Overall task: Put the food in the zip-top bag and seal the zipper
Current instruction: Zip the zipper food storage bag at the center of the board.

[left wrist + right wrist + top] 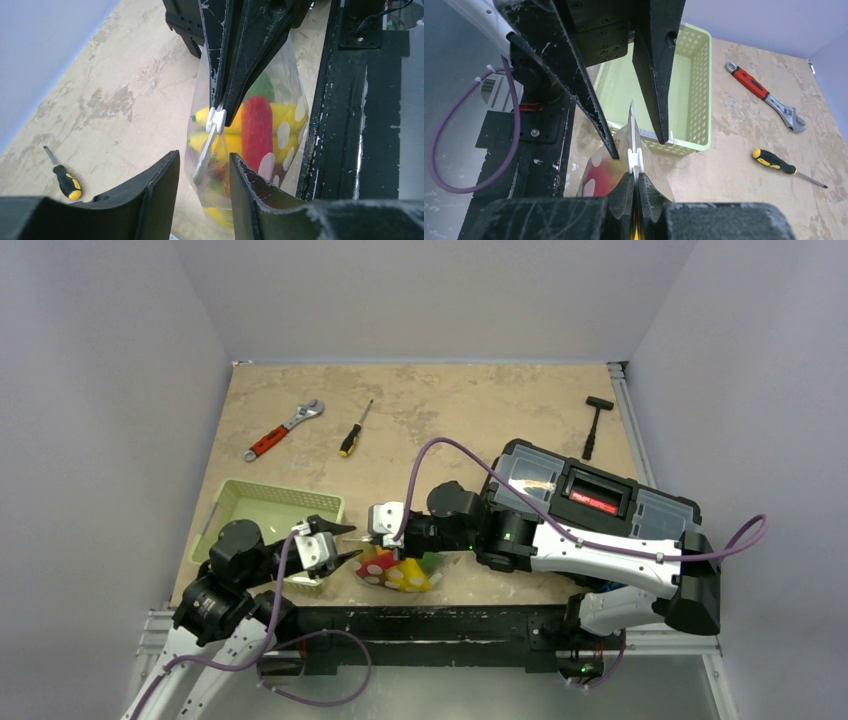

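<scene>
Though clear, bag (296, 65) full of food (256, 132)

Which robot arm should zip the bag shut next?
Probably left: the left gripper is open astride the zipper by the white slider, while the right gripper is shut holding the zip-top bag.

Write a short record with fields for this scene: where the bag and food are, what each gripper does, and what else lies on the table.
bag: zip-top bag upright near the table front edge
food: red, yellow and green pieces inside the bag
right gripper: shut on the bag's top edge, at the white slider
left gripper: open, jaws either side of that edge
others: basket, wrench, screwdriver, hammer, toolbox
</scene>
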